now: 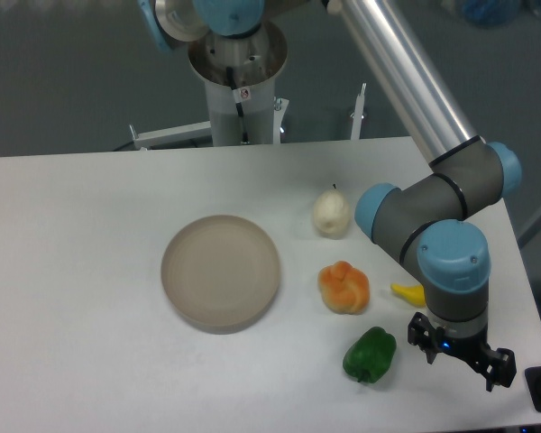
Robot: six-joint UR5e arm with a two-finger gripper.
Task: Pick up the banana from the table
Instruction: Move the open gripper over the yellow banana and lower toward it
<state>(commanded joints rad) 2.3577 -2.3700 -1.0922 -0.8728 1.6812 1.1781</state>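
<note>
Only the pointed left end of the yellow banana (408, 293) shows on the white table (90, 361); the rest is hidden behind my arm's blue-capped wrist. My gripper (462, 361) hangs just in front of and to the right of the banana, near the table's right front corner. Its two black fingers stand apart with nothing between them, so it is open. It is not touching the banana.
A lumpy orange fruit (343, 287) lies just left of the banana. A green pepper (371, 354) sits close to the gripper's left. A pale pear (331, 213) lies further back and a round beige plate (221, 271) at centre. The table's right edge is near.
</note>
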